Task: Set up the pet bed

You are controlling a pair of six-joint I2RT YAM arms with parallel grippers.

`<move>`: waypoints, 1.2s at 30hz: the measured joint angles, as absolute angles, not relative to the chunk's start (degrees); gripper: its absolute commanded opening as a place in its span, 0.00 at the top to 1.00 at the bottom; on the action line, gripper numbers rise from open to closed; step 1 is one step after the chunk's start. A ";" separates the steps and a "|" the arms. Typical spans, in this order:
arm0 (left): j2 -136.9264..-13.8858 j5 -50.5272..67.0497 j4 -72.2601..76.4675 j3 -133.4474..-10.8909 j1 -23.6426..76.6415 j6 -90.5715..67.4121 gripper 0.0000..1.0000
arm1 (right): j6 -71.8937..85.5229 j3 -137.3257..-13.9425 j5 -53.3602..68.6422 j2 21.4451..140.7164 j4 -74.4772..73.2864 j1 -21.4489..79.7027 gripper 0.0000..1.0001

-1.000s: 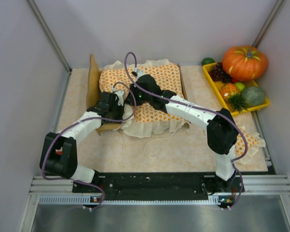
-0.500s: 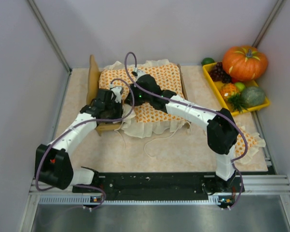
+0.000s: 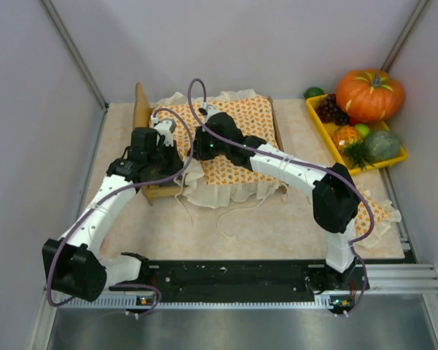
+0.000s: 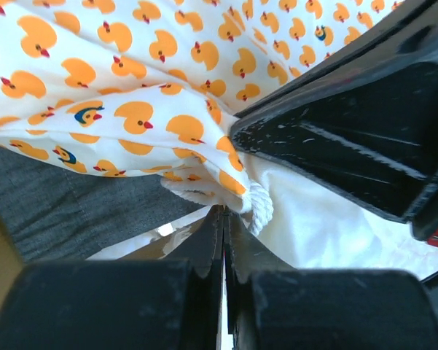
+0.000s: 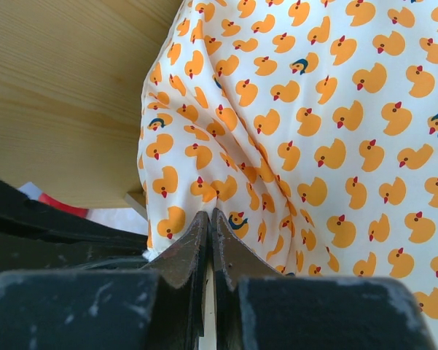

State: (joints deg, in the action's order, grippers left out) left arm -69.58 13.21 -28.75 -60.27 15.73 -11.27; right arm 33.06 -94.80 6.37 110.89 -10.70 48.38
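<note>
At upper left of the top view, one bed (image 3: 141, 117) is sitting with one spread (image 3: 251, 120) draped over it. Left gripper (image 4: 223, 213) is pinching the white cord and right gripper (image 5: 208, 216) is pinching spread fabric at the bed's left end. One pillow (image 3: 380, 211) is lying at lower right, not yet placed, so I'm judging this about half done.

No text, label, brand, number or sign can be read anywhere.

- Left arm (image 3: 102, 208) rises from lower left towards upper centre-left; left gripper (image 4: 224, 219) jaws pressed together.
- Right arm (image 3: 291, 171) stretches leftward from lower right; right gripper (image 5: 209, 219) jaws likewise closed tight.
</note>
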 measured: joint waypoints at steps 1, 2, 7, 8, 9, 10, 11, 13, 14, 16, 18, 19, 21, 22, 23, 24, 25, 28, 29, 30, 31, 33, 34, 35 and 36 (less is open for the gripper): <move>-69.84 13.61 -28.75 -59.83 15.44 -11.53 1.00 | 33.06 -94.80 6.37 110.89 -10.70 48.38 1.00; -70.06 13.80 -28.75 -59.53 15.20 -11.77 1.00 | 33.06 -94.80 6.37 110.89 -10.70 48.38 1.00; -72.82 14.55 -28.40 -57.28 13.58 -11.94 1.00 | 33.06 -94.80 6.37 110.89 -10.70 48.38 0.99; -73.32 14.57 -28.25 -56.84 13.47 -11.92 1.00 | 33.06 -94.80 6.39 110.89 -10.70 48.38 0.99; -73.80 14.61 -27.83 -56.27 13.32 -11.88 1.00 | 33.06 -94.80 6.42 110.89 -10.70 48.38 0.99; -74.26 14.68 -27.16 -55.66 13.23 -11.84 1.00 | 33.08 -94.80 6.48 110.89 -10.70 48.38 0.99; -74.65 14.81 -26.59 -55.22 13.21 -11.84 1.00 | 33.08 -94.80 6.61 110.89 -10.70 48.38 0.99; -75.29 15.25 -25.26 -54.37 13.21 -11.86 1.00 | 33.08 -94.80 6.76 110.89 -10.70 48.38 0.99; -75.46 15.44 -24.62 -54.11 13.21 -11.86 1.00 | 33.08 -94.80 6.83 110.89 -10.68 48.38 0.99; -75.77 15.64 -23.51 -54.04 13.21 -11.79 1.00 | 33.10 -94.80 6.87 110.89 -10.70 48.38 0.99; -76.42 15.75 -23.22 -54.41 13.21 -11.75 1.00 | 33.10 -94.80 6.94 110.89 -10.70 48.38 0.99; -77.08 15.86 -23.18 -54.61 13.21 -11.75 1.00 | 33.10 -94.80 6.96 110.89 -10.70 48.38 0.99; -78.19 15.86 -23.14 -54.63 13.21 -11.88 1.00 | 33.10 -94.80 6.96 110.89 -10.70 48.38 0.99; -78.76 15.66 -23.03 -54.37 13.21 -11.92 1.00 | 33.10 -94.80 6.96 110.89 -10.70 48.38 0.99; -79.05 15.46 -22.85 -53.84 13.21 -12.05 1.00 | 33.10 -94.80 6.96 110.89 -10.70 48.38 0.99; -79.05 15.09 -22.68 -53.19 13.21 -12.12 1.00 | 33.10 -94.80 6.98 110.89 -10.70 48.38 0.99; -78.98 14.41 -22.72 -52.29 13.21 -12.21 1.00 | 33.10 -94.80 6.98 110.89 -10.70 48.38 0.99; -78.11 11.60 -21.85 -49.67 13.21 -13.04 1.00 | 33.10 -94.80 7.05 110.89 -10.70 48.38 0.99; -77.49 10.13 -21.87 -49.32 13.21 -13.39 1.00 | 33.10 -94.80 7.07 110.89 -10.70 48.38 0.98; -76.82 8.86 -22.06 -48.99 13.21 -13.54 0.97 | 33.10 -94.80 7.07 110.89 -10.70 48.38 0.98; -76.38 7.79 -22.35 -48.90 13.21 -13.65 0.92 | 33.12 -94.80 7.14 110.89 -10.70 48.38 0.98; -75.61 5.82 -23.20 -48.84 13.21 -13.89 0.71 | 33.15 -94.80 7.22 110.89 -10.68 48.38 0.98; -75.44 5.30 -23.49 -48.84 13.21 -13.65 0.65 | 33.17 -94.80 7.22 110.89 -10.70 48.38 0.98; -75.20 4.69 -23.75 -48.84 13.21 -14.02 0.59 | 33.17 -94.80 7.22 110.89 -10.70 48.38 0.98; -74.81 4.38 -24.05 -48.84 13.19 -14.33 0.50 | 33.17 -94.80 7.22 110.89 -10.68 48.38 0.98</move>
